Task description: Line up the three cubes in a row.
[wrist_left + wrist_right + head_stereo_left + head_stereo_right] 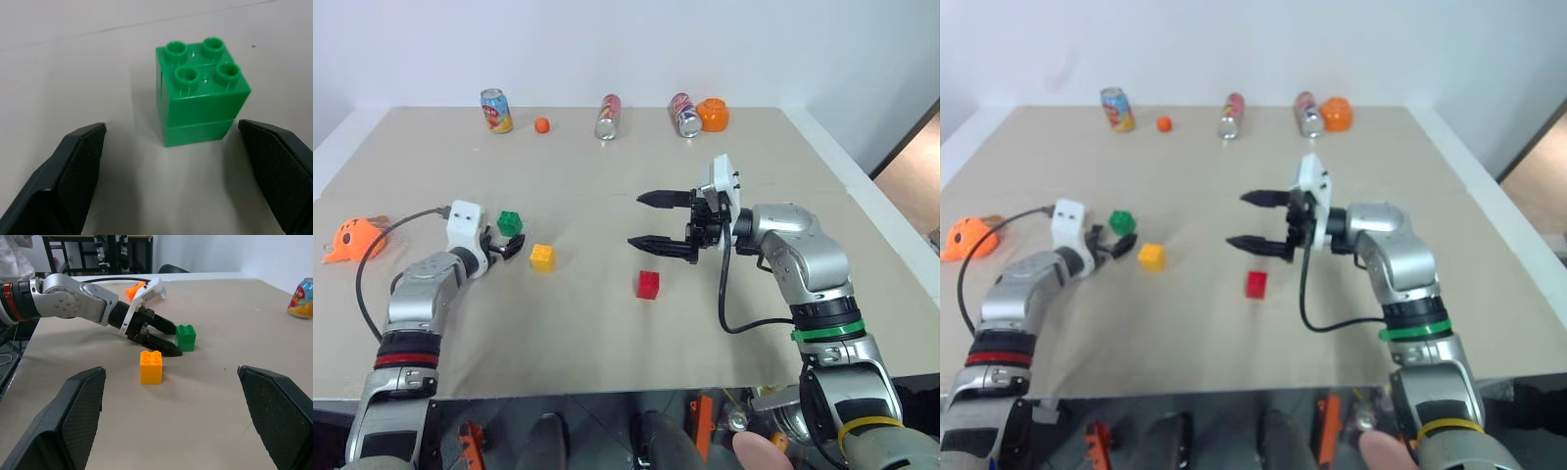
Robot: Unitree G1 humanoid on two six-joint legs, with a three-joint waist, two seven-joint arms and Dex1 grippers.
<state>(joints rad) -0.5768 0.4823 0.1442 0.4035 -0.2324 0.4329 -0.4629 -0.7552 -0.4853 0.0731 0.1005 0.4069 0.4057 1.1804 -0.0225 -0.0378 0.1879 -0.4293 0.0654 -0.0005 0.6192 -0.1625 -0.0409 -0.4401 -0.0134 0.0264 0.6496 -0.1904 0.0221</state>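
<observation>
we have the left gripper [512, 244] spread wide and low on the table [607, 323], one finger on each side of the green cube [510, 222] but neither touching it; in the left wrist view that cube [201, 93] sits just ahead of the fingertips [80, 161], studs up. the right gripper [646, 220] hangs above the table's middle, jaws wide and empty, pointing left.

the green cube sits at the left, the yellow cube [542, 257] just right of it and a little nearer to us, and the red cube [648, 284] further right and nearer again, well apart from the other two.

we judge these cubes to be light, rigid plastic with smooth, somewhat slippery sides. they should take a firm squeeze without damage, but could skid or twist if nudged off-centre. we would pinch the two flat opposite side walls, low and square, not the studs.

each stands upright, studs skyward. the green one looks slightly taller than wide, so its long axis is vertical; its faces sit turned at an angle to the table edge.
</observation>
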